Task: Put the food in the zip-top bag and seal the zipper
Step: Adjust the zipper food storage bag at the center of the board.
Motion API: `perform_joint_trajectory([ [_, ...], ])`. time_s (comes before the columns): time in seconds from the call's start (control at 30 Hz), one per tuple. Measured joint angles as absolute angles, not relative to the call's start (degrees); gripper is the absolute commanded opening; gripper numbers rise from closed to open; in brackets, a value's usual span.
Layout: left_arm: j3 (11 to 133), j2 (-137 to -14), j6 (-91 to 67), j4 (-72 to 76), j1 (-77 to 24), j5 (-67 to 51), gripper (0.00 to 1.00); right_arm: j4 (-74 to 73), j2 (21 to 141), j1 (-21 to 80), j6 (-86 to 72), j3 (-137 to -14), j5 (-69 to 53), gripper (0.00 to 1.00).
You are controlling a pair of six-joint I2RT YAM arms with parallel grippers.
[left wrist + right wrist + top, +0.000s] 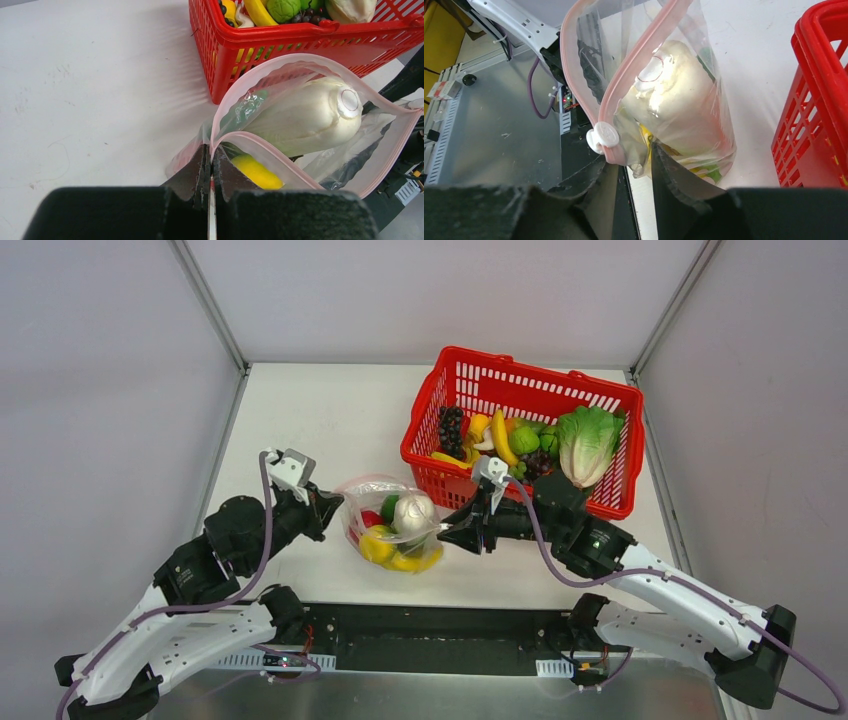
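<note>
The clear zip-top bag (395, 525) lies between my grippers with its mouth open. Inside are a white oval piece (413, 510), yellow fruit (378, 545), a red fruit (370, 518) and a green piece (389, 506). My left gripper (330, 505) is shut on the left corner of the bag's mouth; the left wrist view shows it (211, 155) pinching the pink zipper strip (268, 145). My right gripper (455, 530) is at the right end. In the right wrist view it (630, 157) is open, with the bag's end and a white slider (603, 136) on the zipper (634, 65) between its fingertips.
A red mesh basket (530, 365) stands at the back right, just behind my right gripper. It holds dark grapes, bananas, green pieces and a lettuce head (587, 443). The basket's wall (280, 47) stands close behind the bag. Grey walls enclose the white table.
</note>
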State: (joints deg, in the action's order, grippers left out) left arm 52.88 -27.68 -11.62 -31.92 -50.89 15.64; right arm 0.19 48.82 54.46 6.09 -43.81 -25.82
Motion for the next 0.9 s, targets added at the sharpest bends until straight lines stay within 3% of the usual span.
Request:
perform_joint_trajectory([
  [0.17,52.88,-28.34,-12.08,-31.48,-50.89,15.7,0.0,0.19,48.77,54.46,8.6,-43.81,-26.57,0.09],
  [0.23,52.88,-28.38,-12.29,-31.33,-50.89,15.73,0.0,0.19,48.53,54.46,9.34,-43.81,-26.52,0.06],
  [0.3,52.88,-28.42,-12.49,-31.0,-50.89,15.75,0.0,0.23,47.9,54.46,9.56,-43.79,-26.44,0.11],
  [0.37,52.88,-28.53,-12.58,-30.74,-50.89,15.75,0.0,0.67,47.11,54.46,9.47,-43.72,-26.39,0.27],
  [0.43,52.88,-28.8,-12.62,-30.7,-50.89,15.75,0.0,1.61,46.13,54.46,9.3,-43.59,-26.44,0.35],
  [0.57,52.9,-29.32,-12.62,-30.59,-50.89,15.73,0.0,2.85,44.97,54.46,9.56,-43.51,-26.89,0.37],
  [0.77,53.12,-29.52,-12.67,-30.46,-50.89,15.73,0.0,2.74,46.17,54.46,10.37,-43.46,-27.94,0.21],
  [0.9,53.12,-29.52,-12.69,-30.46,-50.89,15.73,0.0,2.76,46.52,54.46,11.22,-43.18,-28.36,0.0],
])
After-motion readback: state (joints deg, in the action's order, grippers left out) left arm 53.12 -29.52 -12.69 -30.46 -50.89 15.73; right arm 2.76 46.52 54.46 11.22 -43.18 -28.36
